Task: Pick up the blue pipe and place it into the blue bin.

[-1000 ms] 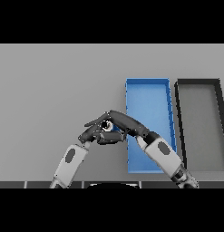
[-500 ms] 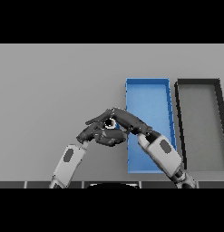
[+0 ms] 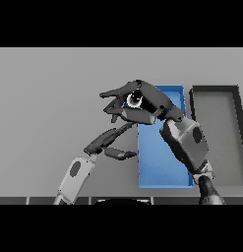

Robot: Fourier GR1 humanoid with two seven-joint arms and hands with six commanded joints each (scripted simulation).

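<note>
Your right hand point(image 3: 142, 106) is raised above the grey table point(image 3: 49, 93), fingers clenched round the blue pipe point(image 3: 134, 100). Only the pipe's round open end shows, a pale ring with a dark hole, facing you between thumb and fingers; its blue body is mostly hidden by the hand. Pipe and hand sit over the far left corner of the blue bin point(image 3: 162, 167), at its left rim. Your left hand point(image 3: 109, 142) is lower and nearer, left of the bin, fingers straight and released, holding nothing, pointing right and up toward the right hand. A dark bin point(image 3: 219, 142) stands just right of the blue one.
</note>
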